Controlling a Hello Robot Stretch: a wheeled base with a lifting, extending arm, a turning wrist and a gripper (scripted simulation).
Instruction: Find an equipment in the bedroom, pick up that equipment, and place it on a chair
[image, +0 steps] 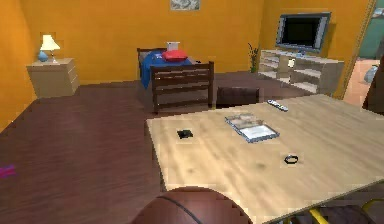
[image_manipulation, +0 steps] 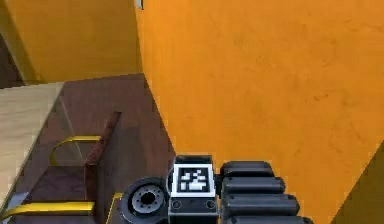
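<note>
Fingers on the dark gripper (image_manipulation: 135, 203) are hard to make out, so I cannot tell how they stand or if they hold anything. The big brown-orange round ball (image: 190, 207) is by the pale wooden table (image: 205, 165).

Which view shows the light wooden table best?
The forward view: the table spreads across its lower right, small items lying on it. The arm side view has one corner at its left edge, beside a yellow-framed chair.
</note>
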